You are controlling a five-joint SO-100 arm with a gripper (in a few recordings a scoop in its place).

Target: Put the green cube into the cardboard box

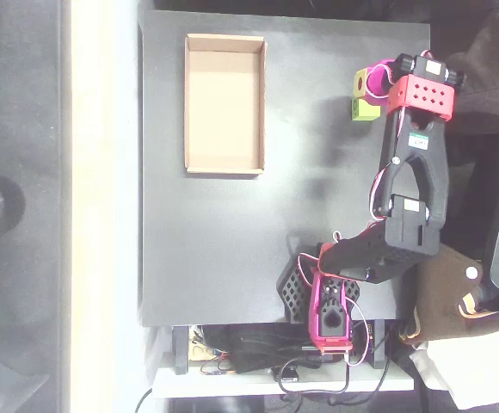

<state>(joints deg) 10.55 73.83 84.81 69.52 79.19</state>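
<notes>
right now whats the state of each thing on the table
green cube: on the black table, at the gripper's tip, outside the box
cardboard box: open-topped, nothing in it, lying flat
gripper: reaching down at the cube; open or shut cannot be told from the overhead view

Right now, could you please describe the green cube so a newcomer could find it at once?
On the black table, look near its upper right in the overhead view, beside the arm's red gripper. The green cube sits there, small and lime, far right of the tan cardboard box.
</notes>
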